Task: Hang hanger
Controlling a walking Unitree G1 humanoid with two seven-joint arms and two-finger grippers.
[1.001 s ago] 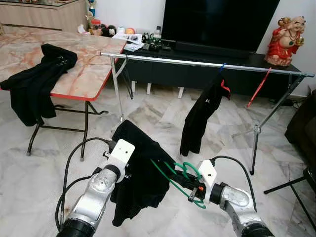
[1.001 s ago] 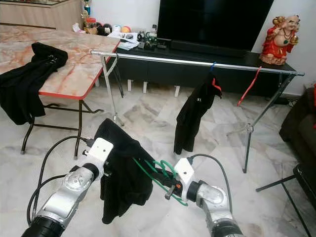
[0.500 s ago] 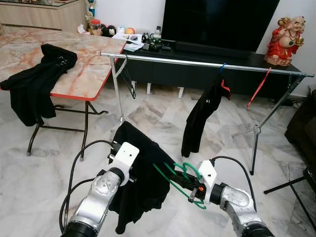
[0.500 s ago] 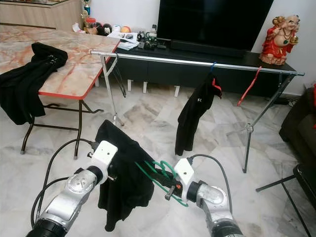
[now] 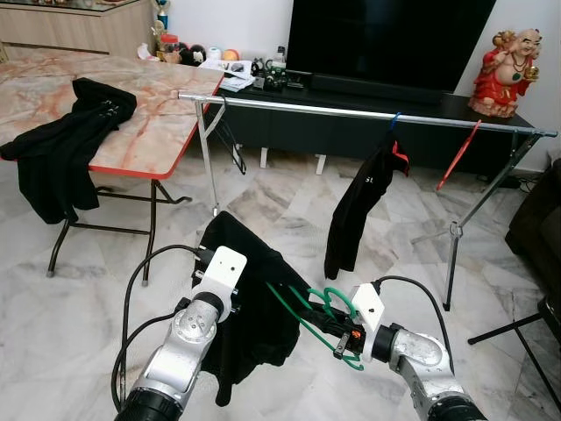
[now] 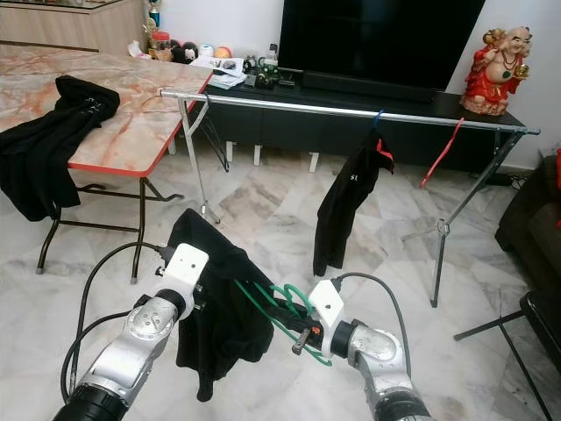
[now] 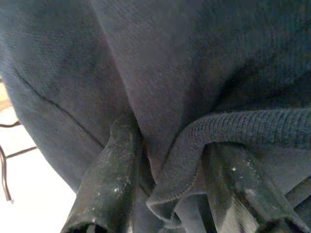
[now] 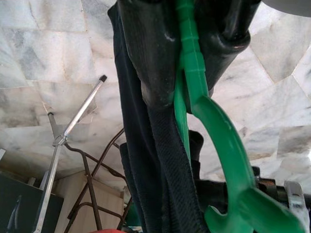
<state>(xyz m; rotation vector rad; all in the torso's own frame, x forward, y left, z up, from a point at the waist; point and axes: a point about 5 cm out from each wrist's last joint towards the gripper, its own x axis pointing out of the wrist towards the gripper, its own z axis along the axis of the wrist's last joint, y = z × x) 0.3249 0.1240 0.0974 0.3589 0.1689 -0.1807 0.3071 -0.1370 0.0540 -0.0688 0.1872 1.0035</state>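
Note:
My right gripper (image 5: 340, 336) is shut on a green hanger (image 5: 308, 314), held low in front of me over the marble floor; the right wrist view shows its fingers (image 8: 146, 53) clamping the green bar (image 8: 194, 82). To its left, my left gripper (image 7: 172, 194) is shut on a black garment (image 5: 259, 294), with folds of the cloth bunched between its fingers (image 7: 114, 179). The garment drapes over the hanger's left end and hangs down. A silver clothes rail (image 5: 351, 111) runs across the room ahead.
A black shirt (image 5: 358, 206) on a blue hanger and a red hanger (image 5: 460, 153) hang from the rail. At the left, a marble-top folding table (image 5: 158, 132) carries black clothing (image 5: 61, 149). Behind the rail are a TV cabinet and a statue (image 5: 508, 70). A dark sofa (image 5: 539, 228) stands on the right.
My left arm has shifted slightly right toward the hanger, and the black garment's hem now hangs a bit lower. The right gripper with the hanger has barely moved.

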